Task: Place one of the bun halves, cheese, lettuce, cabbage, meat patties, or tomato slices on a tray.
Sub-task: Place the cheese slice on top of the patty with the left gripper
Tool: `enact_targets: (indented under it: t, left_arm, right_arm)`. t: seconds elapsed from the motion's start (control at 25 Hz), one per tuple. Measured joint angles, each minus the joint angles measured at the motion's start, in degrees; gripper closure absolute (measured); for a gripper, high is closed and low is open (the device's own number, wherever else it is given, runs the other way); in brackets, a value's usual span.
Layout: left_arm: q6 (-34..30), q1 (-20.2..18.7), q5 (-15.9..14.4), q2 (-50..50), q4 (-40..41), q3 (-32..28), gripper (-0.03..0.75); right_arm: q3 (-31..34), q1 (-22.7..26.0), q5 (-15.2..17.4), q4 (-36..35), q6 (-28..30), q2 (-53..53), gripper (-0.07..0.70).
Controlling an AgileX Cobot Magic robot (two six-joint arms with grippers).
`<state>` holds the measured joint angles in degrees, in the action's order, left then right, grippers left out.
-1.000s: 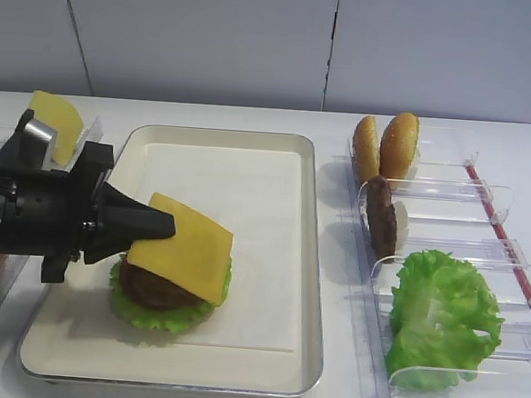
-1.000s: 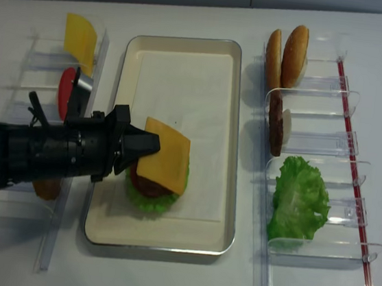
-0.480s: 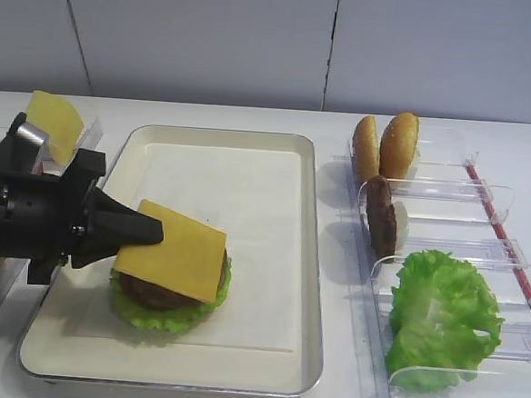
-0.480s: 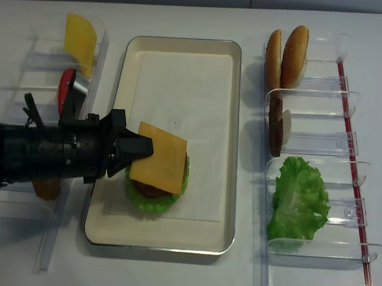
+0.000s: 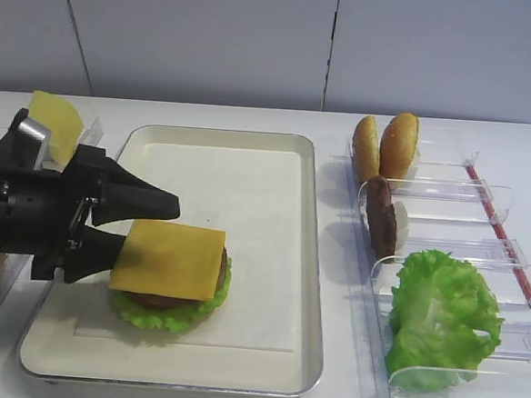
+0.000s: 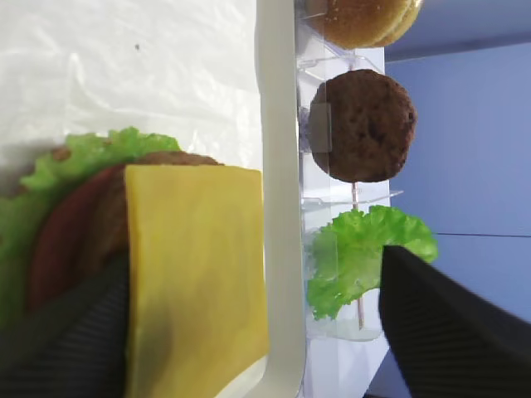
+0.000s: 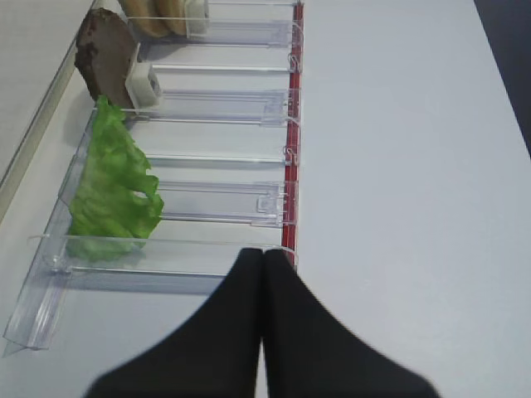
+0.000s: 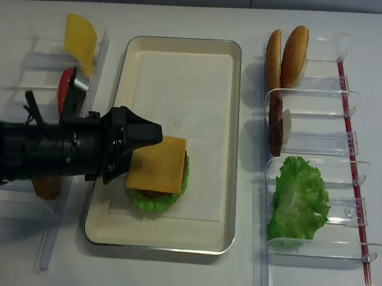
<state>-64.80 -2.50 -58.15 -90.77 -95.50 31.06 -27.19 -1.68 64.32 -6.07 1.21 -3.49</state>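
The cheese (image 5: 170, 258) (image 8: 157, 163) (image 6: 195, 274), a flat yellow-orange square, lies level on a stack of meat patty and lettuce (image 5: 162, 315) in the near-left part of the cream tray (image 5: 312, 257) (image 8: 234, 155) (image 6: 278, 166). My left gripper (image 5: 149, 229) (image 8: 141, 152) (image 6: 253, 265) reaches in from the left, open, its fingers spread wide above and below the cheese's left edge without pinching it. In the right wrist view my right gripper (image 7: 264, 253) is shut on nothing, over bare table by the right rack's near end.
A clear rack right of the tray holds two bun halves (image 5: 385, 145) (image 8: 288, 50), a meat patty (image 5: 380, 216) (image 7: 104, 54) and a lettuce leaf (image 5: 440, 311) (image 7: 112, 191). The left rack holds a pale yellow slice (image 8: 81, 37) and a tomato slice (image 8: 66, 91).
The cheese was tilted and pinched in my left gripper; it came down onto the stack and now lies flat. The left gripper has opened wide. The right gripper stayed shut.
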Motion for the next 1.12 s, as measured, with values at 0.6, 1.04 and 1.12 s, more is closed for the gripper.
enact_targets:
  t: [0.6, 1.04, 1.12]
  left_arm:
    - [6.97, 3.26, 1.86, 2.81, 16.19, 8.53, 0.139]
    - [28.06, 5.18, 1.82, 8.30, 47.22, 25.25, 0.139]
    - [33.87, 5.18, 1.68, 9.74, 53.19, 30.24, 0.139]
  right_arm:
    - [0.00, 0.00, 0.00, 0.00, 0.00, 0.00, 0.612]
    - [0.00, 0.00, 0.00, 0.00, 0.00, 0.00, 0.612]
    - [0.00, 0.00, 0.00, 0.00, 0.00, 0.00, 0.612]
